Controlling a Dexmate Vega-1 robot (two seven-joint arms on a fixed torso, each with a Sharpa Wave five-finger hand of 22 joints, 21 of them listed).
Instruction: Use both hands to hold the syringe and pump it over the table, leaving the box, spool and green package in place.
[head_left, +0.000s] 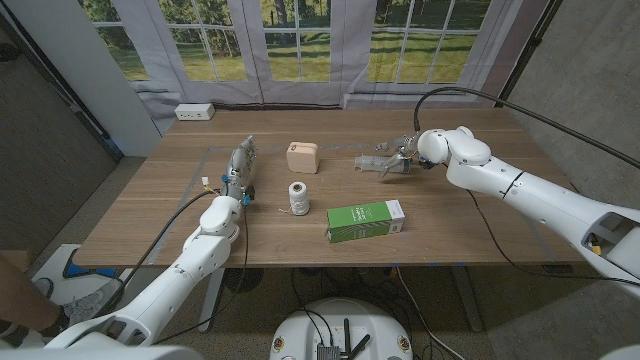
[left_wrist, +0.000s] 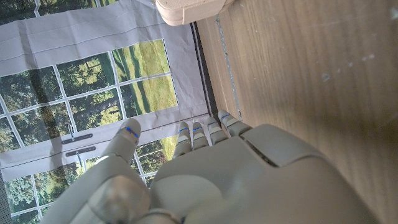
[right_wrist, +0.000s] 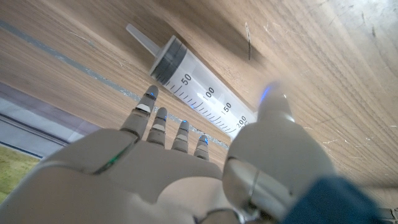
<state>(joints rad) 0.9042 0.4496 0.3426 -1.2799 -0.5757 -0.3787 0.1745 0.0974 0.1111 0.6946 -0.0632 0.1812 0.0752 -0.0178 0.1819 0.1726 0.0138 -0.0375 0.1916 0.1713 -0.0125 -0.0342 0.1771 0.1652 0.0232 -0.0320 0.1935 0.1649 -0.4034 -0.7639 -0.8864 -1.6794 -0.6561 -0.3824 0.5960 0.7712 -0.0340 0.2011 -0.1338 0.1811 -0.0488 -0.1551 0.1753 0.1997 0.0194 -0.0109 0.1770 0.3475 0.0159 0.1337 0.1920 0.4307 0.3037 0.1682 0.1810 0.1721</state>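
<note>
We see the syringe (right_wrist: 199, 93) lying flat on the desk (head_left: 450, 225), just right of the middle, with our right robot hand (head_left: 403, 158) right over it, fingers (right_wrist: 147, 109) spread along the barrel and the thumb on the other side; it looks open and has not closed on anything yet. Our left robot hand (head_left: 240, 165) stands well apart, left of the box (head_left: 302, 156), empty with fingers extended. To do this grasp well, we should straddle the barrel evenly near its middle, close gently so it does not roll, and lift clear of the spool (head_left: 297, 196) and green package (head_left: 365, 220) before bringing the left across
</note>
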